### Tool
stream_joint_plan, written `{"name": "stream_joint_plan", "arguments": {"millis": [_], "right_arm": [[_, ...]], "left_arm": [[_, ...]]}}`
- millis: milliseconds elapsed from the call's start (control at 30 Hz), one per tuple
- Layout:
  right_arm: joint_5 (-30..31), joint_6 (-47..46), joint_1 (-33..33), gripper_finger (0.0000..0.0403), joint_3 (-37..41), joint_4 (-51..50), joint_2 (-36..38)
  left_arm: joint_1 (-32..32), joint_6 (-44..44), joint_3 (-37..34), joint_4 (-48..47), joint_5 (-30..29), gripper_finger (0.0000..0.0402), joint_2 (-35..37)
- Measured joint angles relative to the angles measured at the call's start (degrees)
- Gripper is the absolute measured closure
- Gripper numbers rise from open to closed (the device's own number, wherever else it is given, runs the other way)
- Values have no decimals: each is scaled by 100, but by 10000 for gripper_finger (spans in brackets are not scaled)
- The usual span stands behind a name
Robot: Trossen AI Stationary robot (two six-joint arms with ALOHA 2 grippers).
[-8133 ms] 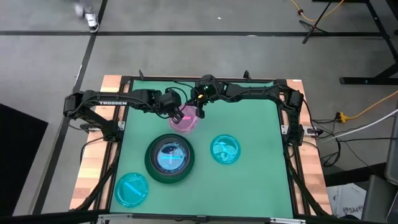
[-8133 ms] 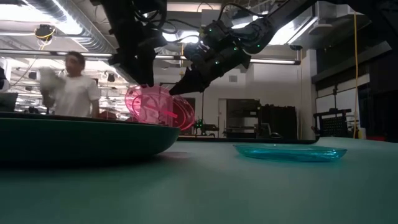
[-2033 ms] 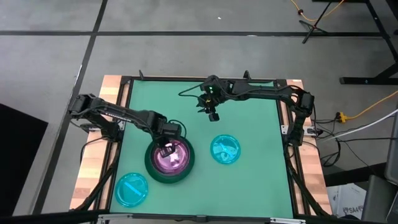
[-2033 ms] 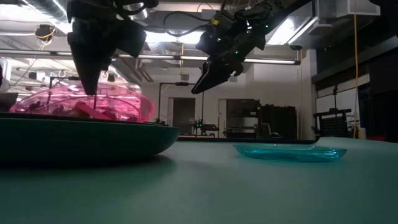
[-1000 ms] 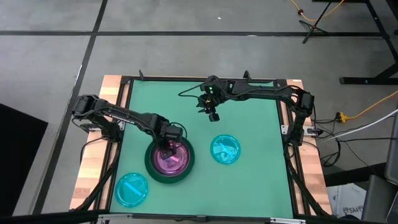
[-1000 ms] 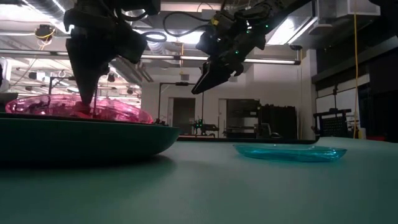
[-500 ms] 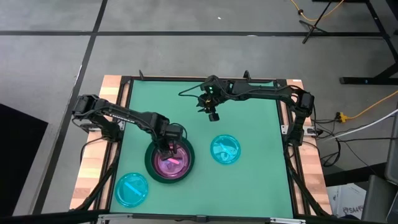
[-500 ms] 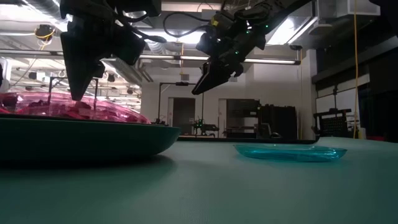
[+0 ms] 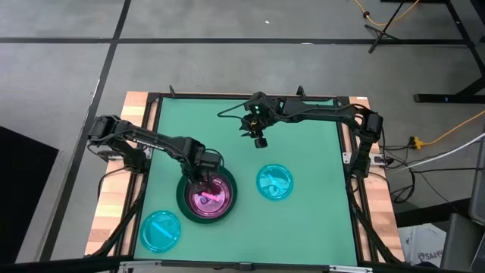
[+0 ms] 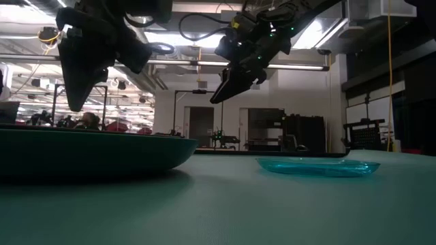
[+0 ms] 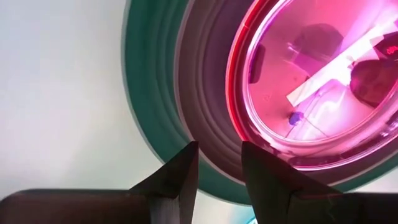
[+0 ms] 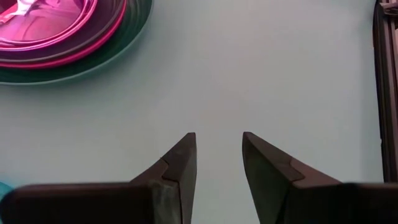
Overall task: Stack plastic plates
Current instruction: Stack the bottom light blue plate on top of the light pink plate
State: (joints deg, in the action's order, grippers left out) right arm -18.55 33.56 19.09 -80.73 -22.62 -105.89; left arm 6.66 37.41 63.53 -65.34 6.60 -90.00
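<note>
Stacking site: the pink plate lies inside the large dark green plate, toward the near left of the green table.
Pink plate, close up: in the left wrist view the pink plate sits nested within grey and green rims.
Loose plates: a cyan plate lies just right of the stack; another cyan plate lies at the near left corner, apart from the stack.
Left gripper: above the stack's far rim, fingers parted, nothing between them.
Right gripper: raised over the far middle of the table, well apart from the plates, fingers parted and empty.
Low view: the dark green plate fills the left.
</note>
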Motion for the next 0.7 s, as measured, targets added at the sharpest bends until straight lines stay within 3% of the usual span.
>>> {"name": "stream_joint_plan", "arguments": {"millis": [167,467,700], "right_arm": [[-52,1,-2,283,0,-135,0],[5,149,-2,283,4,-1290,421],[57,265,-4,283,4,-1412,676]], "left_arm": [[0,-2,-4,9,-195,285,88],[66,6,-4,23,-314,285,680],[634,614,-4,-20,-196,285,1120]]}}
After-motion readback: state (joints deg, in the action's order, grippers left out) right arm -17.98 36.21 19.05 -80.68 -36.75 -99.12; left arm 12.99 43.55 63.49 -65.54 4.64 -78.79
